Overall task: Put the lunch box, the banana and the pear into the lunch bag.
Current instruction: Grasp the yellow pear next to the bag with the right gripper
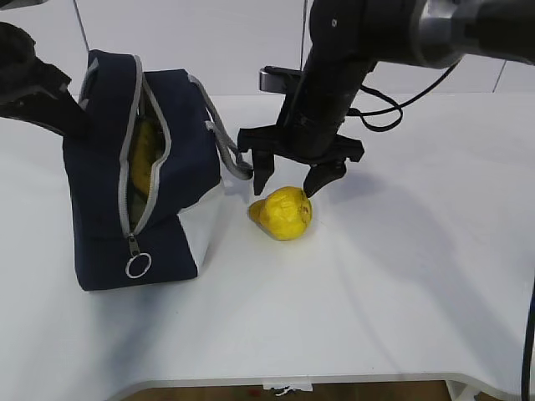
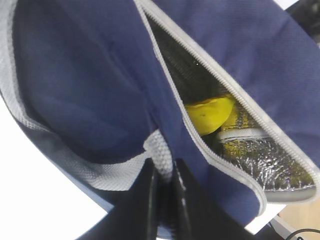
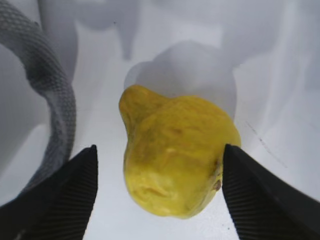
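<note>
Navy lunch bag (image 1: 109, 225) with grey zipper; yellow pear (image 1: 282, 212).

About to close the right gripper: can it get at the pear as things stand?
Probably yes: the right gripper is open, one finger on each side of the pear, nothing between them; the bag handle lies off to one side.

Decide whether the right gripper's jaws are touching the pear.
Apart. The right wrist view shows table between the left finger of the right gripper and the pear.

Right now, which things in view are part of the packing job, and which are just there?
Part of the job:
- lunch bag, unzipped, left gripper pinching its handle
- banana, inside the bag
- pear, on the table under the open right gripper

Just there:
- white table
- lunch box: not clearly visible
</note>
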`<state>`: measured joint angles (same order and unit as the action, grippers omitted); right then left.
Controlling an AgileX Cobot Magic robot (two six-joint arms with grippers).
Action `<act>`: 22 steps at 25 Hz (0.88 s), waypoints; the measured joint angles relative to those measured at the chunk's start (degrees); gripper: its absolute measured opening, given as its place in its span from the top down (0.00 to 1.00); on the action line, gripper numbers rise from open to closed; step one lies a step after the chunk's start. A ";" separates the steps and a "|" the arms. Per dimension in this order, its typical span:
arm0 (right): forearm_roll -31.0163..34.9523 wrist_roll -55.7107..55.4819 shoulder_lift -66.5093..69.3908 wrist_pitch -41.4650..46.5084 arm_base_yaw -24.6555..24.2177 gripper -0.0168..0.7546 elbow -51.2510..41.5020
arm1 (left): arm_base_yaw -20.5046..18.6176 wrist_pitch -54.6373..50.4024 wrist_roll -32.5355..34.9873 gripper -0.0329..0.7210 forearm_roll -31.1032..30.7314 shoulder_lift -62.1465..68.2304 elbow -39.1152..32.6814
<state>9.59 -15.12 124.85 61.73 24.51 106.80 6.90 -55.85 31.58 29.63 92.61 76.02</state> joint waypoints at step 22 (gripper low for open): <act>-1.59 -0.23 1.91 0.57 0.00 0.24 0.00 | 0.00 0.21 0.00 0.94 -0.13 0.00 0.00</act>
<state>8.00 -15.36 126.76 62.30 24.51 106.80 6.90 -55.64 31.58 29.50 92.61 76.02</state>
